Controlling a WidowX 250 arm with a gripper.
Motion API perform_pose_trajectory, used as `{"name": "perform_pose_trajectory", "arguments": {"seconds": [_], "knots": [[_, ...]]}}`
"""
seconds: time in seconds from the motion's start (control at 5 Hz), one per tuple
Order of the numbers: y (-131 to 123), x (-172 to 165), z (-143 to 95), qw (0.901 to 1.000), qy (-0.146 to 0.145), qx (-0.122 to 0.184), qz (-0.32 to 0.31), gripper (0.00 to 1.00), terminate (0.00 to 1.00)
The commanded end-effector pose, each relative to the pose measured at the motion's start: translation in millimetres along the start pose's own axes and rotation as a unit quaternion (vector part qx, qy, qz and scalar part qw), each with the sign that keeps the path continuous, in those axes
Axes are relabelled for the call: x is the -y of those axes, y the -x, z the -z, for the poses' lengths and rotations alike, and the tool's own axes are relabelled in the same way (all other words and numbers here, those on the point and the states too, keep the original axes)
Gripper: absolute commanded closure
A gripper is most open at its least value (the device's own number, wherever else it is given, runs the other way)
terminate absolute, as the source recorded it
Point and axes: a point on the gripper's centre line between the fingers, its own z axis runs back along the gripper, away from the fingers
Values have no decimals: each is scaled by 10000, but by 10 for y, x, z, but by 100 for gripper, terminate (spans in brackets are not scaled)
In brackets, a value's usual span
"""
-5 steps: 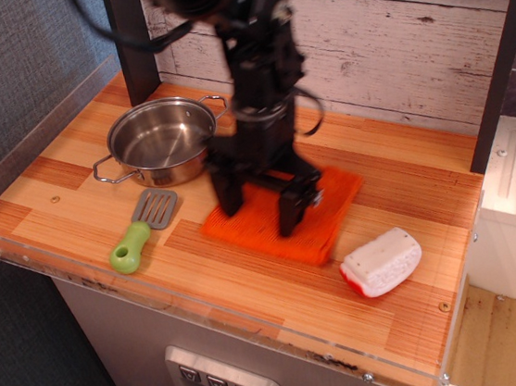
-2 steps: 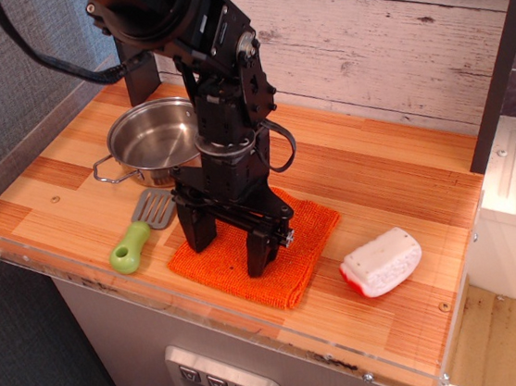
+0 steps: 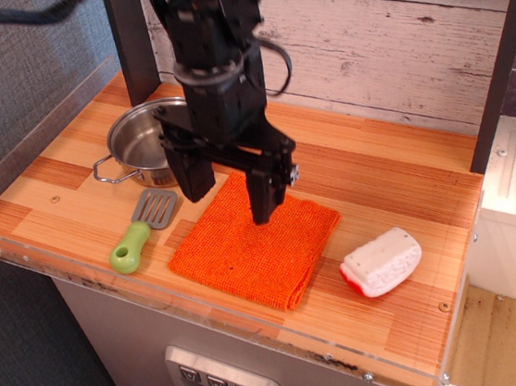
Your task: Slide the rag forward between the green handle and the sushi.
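The orange rag lies flat near the table's front edge, between the lime-green handle of the toy spatula on its left and the white sushi with its red side on its right. My gripper hangs open above the rag's back edge, lifted clear of the cloth, with nothing between its black fingers. The left finger stands in front of the steel pot.
A steel pot with wire loop handles stands at the back left, partly hidden by my arm. The spatula's grey slotted head lies just in front of it. A clear plastic rim runs along the table's front edge.
The rag slid forward and left to the front edge between handle and sushi. My gripper then rose off the cloth and moved back.
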Motion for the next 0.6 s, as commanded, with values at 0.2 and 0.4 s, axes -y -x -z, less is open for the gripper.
{"name": "perform_pose_trajectory", "arguments": {"seconds": [0.2,0.4], "knots": [[-89,-144,-278,9996,-7,162,215,0,0],[-89,-144,-278,9996,-7,162,215,0,100]]}}
